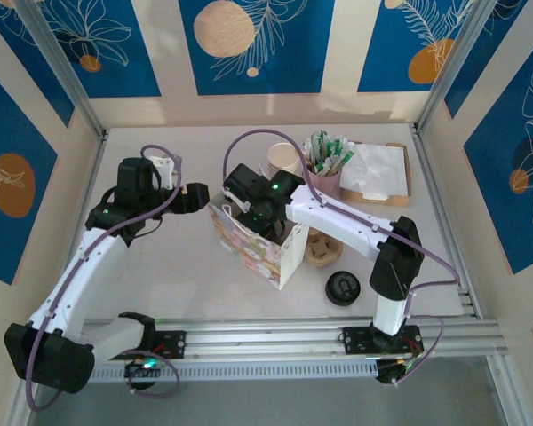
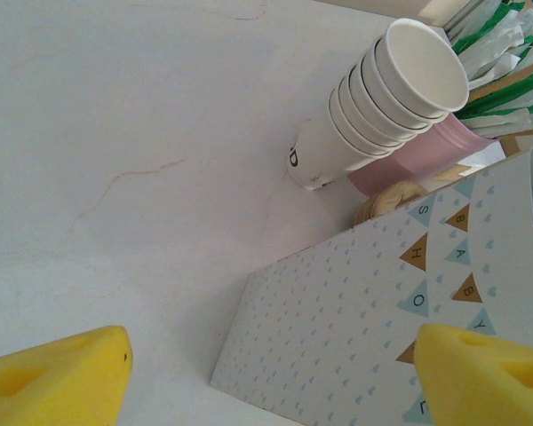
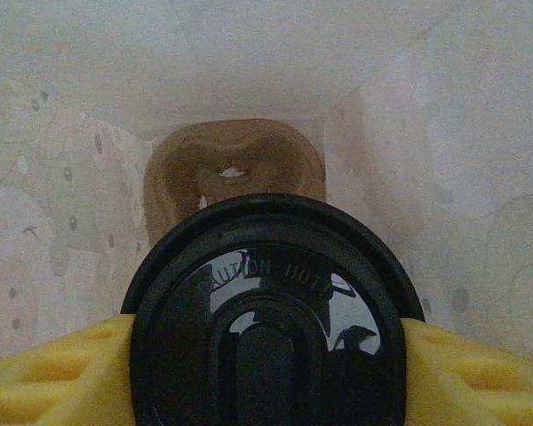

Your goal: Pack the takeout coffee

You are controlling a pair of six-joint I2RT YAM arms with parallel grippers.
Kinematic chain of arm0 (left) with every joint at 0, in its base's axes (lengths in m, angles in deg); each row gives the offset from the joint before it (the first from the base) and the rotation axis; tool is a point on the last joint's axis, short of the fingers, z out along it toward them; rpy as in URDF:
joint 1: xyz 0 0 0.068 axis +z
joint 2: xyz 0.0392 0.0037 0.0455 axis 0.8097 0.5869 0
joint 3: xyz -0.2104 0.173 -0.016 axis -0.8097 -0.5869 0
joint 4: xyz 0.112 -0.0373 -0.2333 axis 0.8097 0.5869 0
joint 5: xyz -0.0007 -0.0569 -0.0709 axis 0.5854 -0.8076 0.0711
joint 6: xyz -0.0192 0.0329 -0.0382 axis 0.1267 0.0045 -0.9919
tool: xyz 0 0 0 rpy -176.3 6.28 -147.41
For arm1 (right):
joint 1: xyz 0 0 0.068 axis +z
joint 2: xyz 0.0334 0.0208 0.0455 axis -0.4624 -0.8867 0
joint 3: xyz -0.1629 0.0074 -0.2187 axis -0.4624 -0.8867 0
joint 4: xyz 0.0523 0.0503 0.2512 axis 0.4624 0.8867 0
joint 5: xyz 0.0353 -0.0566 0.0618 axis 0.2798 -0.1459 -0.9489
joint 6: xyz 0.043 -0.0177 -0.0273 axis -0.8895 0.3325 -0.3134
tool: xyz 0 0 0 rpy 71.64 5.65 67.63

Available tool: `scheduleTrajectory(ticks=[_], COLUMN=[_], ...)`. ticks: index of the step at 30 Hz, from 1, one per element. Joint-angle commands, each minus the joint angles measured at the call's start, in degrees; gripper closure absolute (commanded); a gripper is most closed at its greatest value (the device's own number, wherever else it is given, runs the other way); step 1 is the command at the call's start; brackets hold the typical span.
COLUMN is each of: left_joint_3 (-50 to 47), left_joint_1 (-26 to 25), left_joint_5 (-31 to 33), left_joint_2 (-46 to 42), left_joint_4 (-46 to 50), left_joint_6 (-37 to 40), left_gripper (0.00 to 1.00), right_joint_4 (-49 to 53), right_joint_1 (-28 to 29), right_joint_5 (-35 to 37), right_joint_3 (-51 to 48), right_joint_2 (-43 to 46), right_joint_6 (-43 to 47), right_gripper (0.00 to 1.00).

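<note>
Reaching down into the open top of the gift bag [image 1: 265, 257] at the centre of the top view, the right gripper [image 1: 256, 213] has its yellow fingers [image 3: 44, 377] clamped on either side of the coffee cup [image 3: 266, 328]. The cup's black "caution hot" lid fills the lower middle of the right wrist view. Above it in that view, at the bottom of the bag, lies a brown cardboard carrier [image 3: 235, 169].

The left gripper [image 1: 195, 197] sits just beside the bag's upper-left corner with its fingers [image 2: 53, 373] spread wide apart, and the bag's bunting-printed side faces its camera. Whether it touches the bag I cannot tell.

In the upper right of the left wrist view, a stack of paper cups [image 2: 386, 102] leans against a pink cup [image 2: 435, 151] stuffed with green-and-white packets [image 1: 329, 151]. Right of these, a wooden tray [image 1: 407, 173] holds white napkins [image 1: 373, 169]. Lower right of the bag, a spare carrier [image 1: 322, 247] and a loose black lid [image 1: 344, 287] rest on the table [image 1: 160, 266].
</note>
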State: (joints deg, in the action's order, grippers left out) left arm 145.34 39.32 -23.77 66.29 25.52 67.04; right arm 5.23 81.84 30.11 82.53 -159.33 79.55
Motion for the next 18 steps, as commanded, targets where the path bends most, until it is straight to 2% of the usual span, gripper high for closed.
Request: scheduleTrajectory(ticks=[1,9,18], left_joint_3=[1.1,1.1,1.1], left_joint_1=[0.3,0.4,0.3], left_joint_5=[-0.6,-0.7,-0.6], left_joint_2=[-0.1,-0.1,-0.2], left_joint_4=[0.6,0.6,0.6], left_joint_6=[-0.2,-0.2,-0.2], left_gripper=[0.17,0.17,0.17], right_joint_4=[0.3,0.4,1.6], right_joint_1=[-0.1,-0.2,-0.1], right_joint_5=[-3.2,-3.4,-0.1], right_joint_3=[-0.8,-1.5,1.8], right_joint_2=[-0.8,-1.7,1.1], right_joint_6=[-1.0,-1.8,-5.4], right_gripper=[0.53,0.53,0.53])
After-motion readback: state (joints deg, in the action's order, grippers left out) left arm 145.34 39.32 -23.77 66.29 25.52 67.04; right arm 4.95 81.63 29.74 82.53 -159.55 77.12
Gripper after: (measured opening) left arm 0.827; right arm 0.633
